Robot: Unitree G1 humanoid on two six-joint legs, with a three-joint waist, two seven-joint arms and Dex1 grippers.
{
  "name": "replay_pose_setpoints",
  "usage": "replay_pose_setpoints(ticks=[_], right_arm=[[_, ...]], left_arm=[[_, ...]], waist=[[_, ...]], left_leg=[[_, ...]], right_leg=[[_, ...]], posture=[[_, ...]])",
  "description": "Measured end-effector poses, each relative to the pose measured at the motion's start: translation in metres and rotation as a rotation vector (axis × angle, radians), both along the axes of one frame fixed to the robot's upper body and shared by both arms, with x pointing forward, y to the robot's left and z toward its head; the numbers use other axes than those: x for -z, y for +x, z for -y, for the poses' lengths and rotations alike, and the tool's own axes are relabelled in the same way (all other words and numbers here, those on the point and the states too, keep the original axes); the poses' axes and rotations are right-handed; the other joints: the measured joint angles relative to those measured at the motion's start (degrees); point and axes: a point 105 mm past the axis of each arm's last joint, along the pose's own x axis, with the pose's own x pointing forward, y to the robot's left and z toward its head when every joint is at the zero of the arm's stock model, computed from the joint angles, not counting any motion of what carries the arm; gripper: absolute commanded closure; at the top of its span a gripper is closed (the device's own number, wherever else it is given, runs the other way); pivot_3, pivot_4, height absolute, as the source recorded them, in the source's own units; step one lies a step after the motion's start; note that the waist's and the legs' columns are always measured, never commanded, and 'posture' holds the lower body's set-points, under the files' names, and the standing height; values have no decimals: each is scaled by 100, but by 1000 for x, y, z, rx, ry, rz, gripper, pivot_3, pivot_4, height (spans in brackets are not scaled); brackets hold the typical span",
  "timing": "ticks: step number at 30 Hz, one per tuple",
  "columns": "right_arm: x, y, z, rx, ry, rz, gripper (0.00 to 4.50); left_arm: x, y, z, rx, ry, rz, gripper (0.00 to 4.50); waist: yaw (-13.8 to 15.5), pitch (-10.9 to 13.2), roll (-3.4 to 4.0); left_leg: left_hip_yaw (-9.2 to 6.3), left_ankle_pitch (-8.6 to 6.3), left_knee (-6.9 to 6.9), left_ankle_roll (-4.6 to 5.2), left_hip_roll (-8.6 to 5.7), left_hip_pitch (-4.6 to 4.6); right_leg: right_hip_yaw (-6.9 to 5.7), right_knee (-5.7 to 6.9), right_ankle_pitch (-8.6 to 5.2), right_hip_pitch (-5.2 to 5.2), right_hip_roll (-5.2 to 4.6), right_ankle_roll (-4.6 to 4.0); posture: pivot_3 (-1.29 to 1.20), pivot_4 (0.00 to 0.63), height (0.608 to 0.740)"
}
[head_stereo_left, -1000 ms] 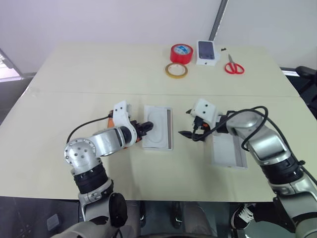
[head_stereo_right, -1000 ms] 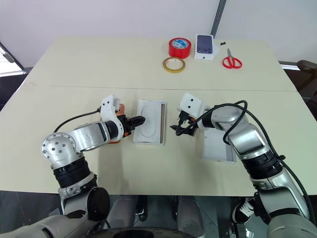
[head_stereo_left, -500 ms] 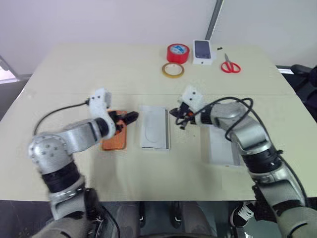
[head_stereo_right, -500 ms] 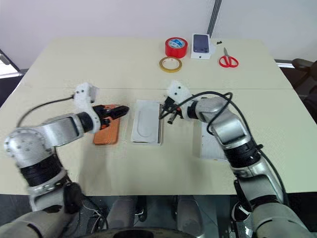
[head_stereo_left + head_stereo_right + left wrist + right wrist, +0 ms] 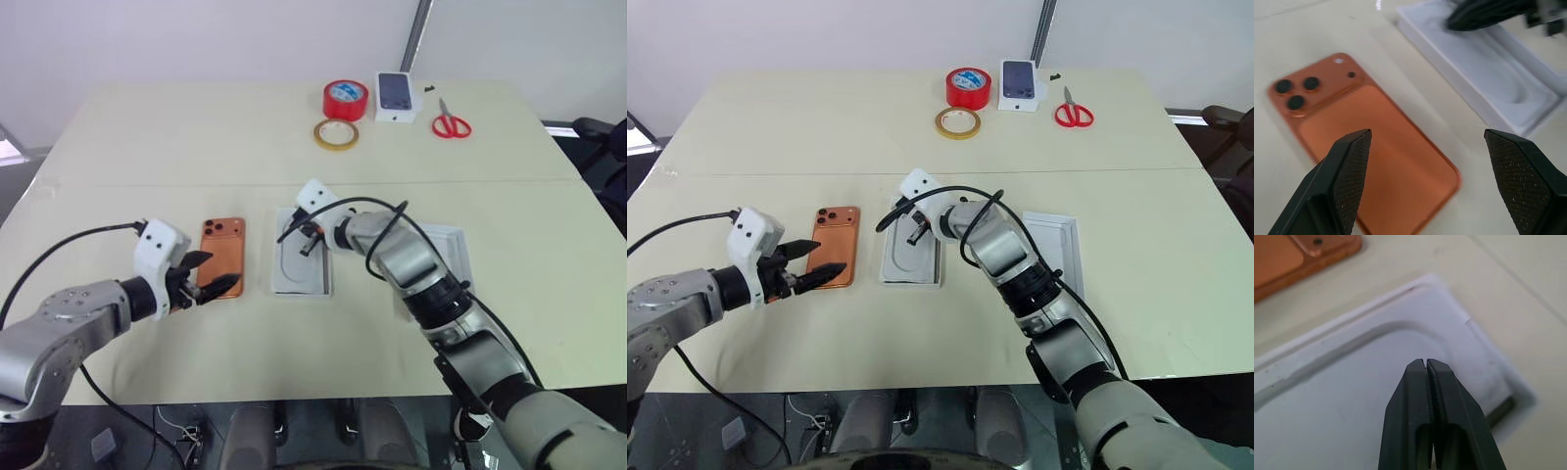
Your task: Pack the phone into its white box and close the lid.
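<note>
A: From the head views, how was the table [image 5: 147, 137] laid out?

B: One phone [image 5: 220, 258] lay flat, camera side up, just left of the box [image 5: 302, 264]. The lid [image 5: 1050, 245] sat open side up, further right, so the box probably stayed clear for loading. The left hand [image 5: 208, 273] hovered near the phone's near end, fingers apart and empty, likely lined up for a pickup. The right hand [image 5: 306, 242] hung over the box with its fingers together, holding nothing. At the far edge: two tape rolls, one pair of scissors, one small box.

A: The left wrist view?

B: One finger was over the phone, the other over bare table beside it, neither touching it; three lenses showed.

A: And the right wrist?

B: Fingertips [image 5: 1422, 369] pressed shut above the box's moulded insert [image 5: 1352, 401], perhaps to steady it; I couldn't tell if they touched.
</note>
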Motion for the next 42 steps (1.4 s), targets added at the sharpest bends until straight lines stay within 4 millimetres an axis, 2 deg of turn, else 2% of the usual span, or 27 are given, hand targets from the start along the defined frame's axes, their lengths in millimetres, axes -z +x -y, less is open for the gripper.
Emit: replay_pose_setpoints(ticks=[7,15,22,31,35,42], right_arm=[[0,4,10,21,-70,40,4394],[-3,1,22,18,-131,73,4394],[-8,-3,18,-19,-128,94,4394],[-8,-12,3,-112,-100,97,4394],[7,-25,0,-193,-121,31,4394],[15,-63,-2,-390,-124,-72,4394]], left_arm=[[1,-14,7,71,-16,5,629],[2,-15,8,76,-25,0,629],[0,-11,7,62,-35,15,629],[0,-7,2,10,-47,20,629],[-3,-5,-1,-9,-51,35,629],[-2,-6,-1,-15,-60,29,629]], waist=[[9,0,1],[16,0,1],[16,-1,1],[18,-1,0],[19,-1,-1],[33,-2,-2]], left_leg=[[-1,3,12,4,3,2],[-2,17,22,20,12,4],[-2,21,24,18,12,6],[-4,23,26,15,12,7],[-5,24,27,15,13,7],[-9,24,32,15,14,11]], right_leg=[[-7,5,1,8,16,0],[-7,9,2,13,46,1],[-7,17,3,13,54,3],[-6,21,4,15,63,4],[-7,22,4,16,64,5],[-7,25,3,20,66,4]], posture=[[0,150,740],[0,150,740],[0,150,740],[0,150,740],[0,150,740],[0,150,740]])
